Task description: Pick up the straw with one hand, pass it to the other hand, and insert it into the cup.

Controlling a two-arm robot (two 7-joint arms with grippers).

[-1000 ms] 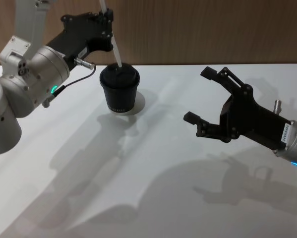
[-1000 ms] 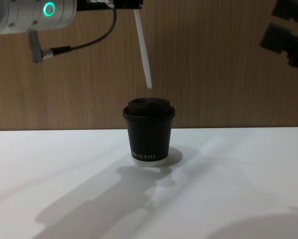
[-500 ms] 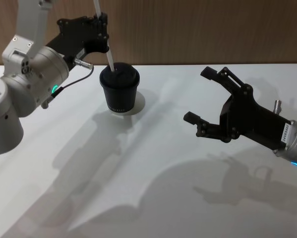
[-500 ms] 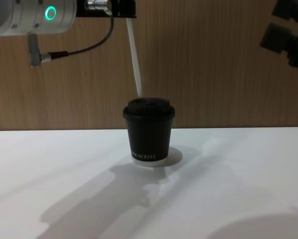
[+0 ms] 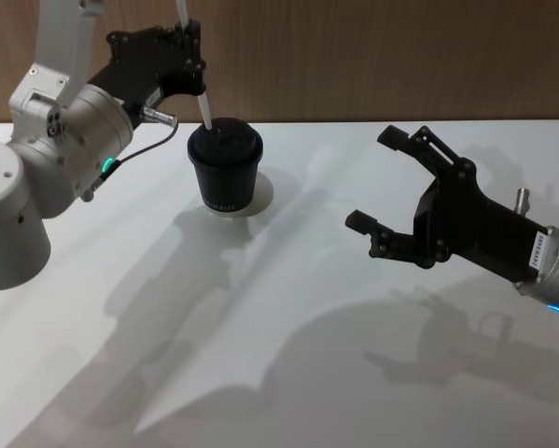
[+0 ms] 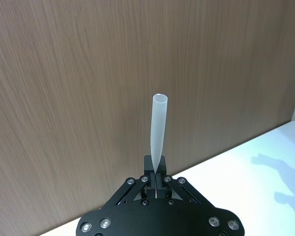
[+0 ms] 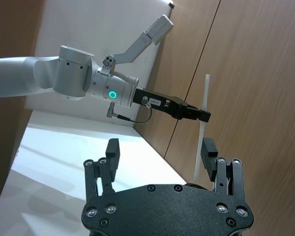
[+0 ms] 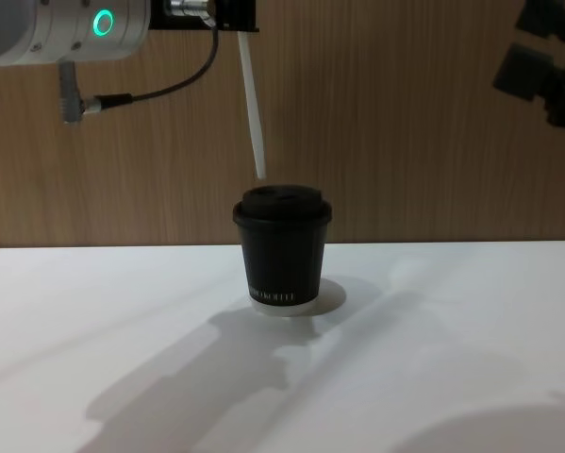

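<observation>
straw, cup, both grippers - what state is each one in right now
straw: held near upright, slightly tilted, lower tip just above the lid, not yet inserted
cup: standing upright, lid on
left gripper: shut on the straw, above the cup
right gripper: open, empty, off to the cup's right

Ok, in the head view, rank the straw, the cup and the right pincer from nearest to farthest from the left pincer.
1. The straw, clamped in the left pincer itself.
2. The cup, just under the straw's tip.
3. The right pincer, open, far right.
</observation>
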